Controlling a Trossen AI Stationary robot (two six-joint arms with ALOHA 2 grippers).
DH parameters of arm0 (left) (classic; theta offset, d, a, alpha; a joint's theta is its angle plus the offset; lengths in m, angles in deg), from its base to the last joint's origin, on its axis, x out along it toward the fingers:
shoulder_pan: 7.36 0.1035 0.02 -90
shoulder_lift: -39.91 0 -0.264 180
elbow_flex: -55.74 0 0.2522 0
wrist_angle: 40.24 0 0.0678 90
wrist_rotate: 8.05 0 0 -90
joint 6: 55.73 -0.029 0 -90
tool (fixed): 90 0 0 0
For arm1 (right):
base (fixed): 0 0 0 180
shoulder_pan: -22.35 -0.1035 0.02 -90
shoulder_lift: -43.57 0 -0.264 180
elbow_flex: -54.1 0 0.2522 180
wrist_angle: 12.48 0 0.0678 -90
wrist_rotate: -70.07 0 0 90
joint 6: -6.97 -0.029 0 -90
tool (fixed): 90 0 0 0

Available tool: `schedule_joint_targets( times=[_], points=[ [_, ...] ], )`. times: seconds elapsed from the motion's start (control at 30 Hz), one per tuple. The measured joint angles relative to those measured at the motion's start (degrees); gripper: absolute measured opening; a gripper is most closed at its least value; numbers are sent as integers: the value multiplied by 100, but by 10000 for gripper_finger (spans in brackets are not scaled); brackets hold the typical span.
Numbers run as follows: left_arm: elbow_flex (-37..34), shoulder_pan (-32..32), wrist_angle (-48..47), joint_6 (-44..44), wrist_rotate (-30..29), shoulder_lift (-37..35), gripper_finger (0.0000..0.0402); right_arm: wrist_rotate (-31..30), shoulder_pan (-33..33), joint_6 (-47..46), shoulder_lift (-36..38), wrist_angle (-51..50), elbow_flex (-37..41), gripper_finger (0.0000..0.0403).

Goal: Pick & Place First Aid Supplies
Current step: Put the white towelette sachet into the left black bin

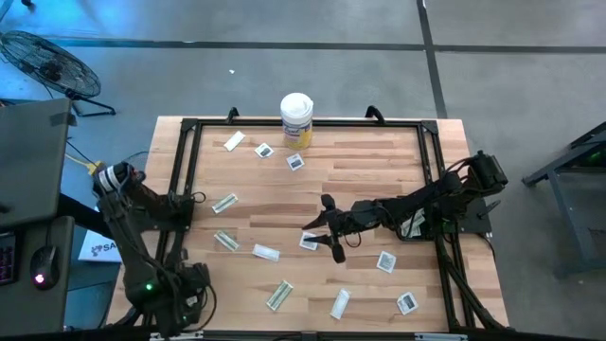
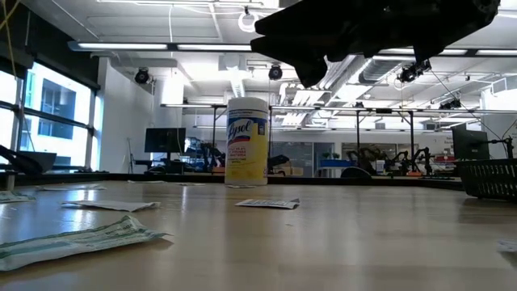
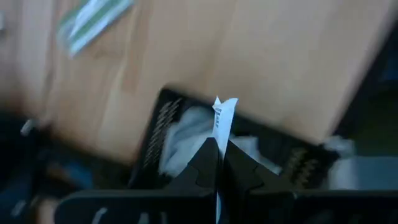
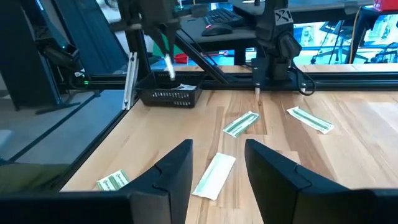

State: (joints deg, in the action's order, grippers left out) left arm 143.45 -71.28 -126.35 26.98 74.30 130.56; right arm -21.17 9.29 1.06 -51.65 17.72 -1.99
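The left gripper is pinching a white packet over a black basket. The right gripper is hovering, fingers spread, above a white wrapper.

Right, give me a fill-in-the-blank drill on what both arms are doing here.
1. The left gripper is shut on a ____.
2. It hangs over a black ____.
3. The right gripper has its jaws ____.
4. The canister stands at the table's ____ edge.

Missing: packet; basket; open; far

Smooth pale wood table
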Motion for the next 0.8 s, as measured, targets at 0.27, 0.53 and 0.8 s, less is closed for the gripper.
schedule_joint_targets(
  times=[0.27,0.53,0.8],
  points=[
    [-26,-26,-258,175,425,597,3,-15,-156,-245,-1,-9,0,140],
    [-473,-24,-262,807,608,790,6,-296,-593,-113,-1,0,2,140],
    [-542,-24,-271,862,1458,792,7,-622,-803,165,-7,-379,2,140]
  ],
)
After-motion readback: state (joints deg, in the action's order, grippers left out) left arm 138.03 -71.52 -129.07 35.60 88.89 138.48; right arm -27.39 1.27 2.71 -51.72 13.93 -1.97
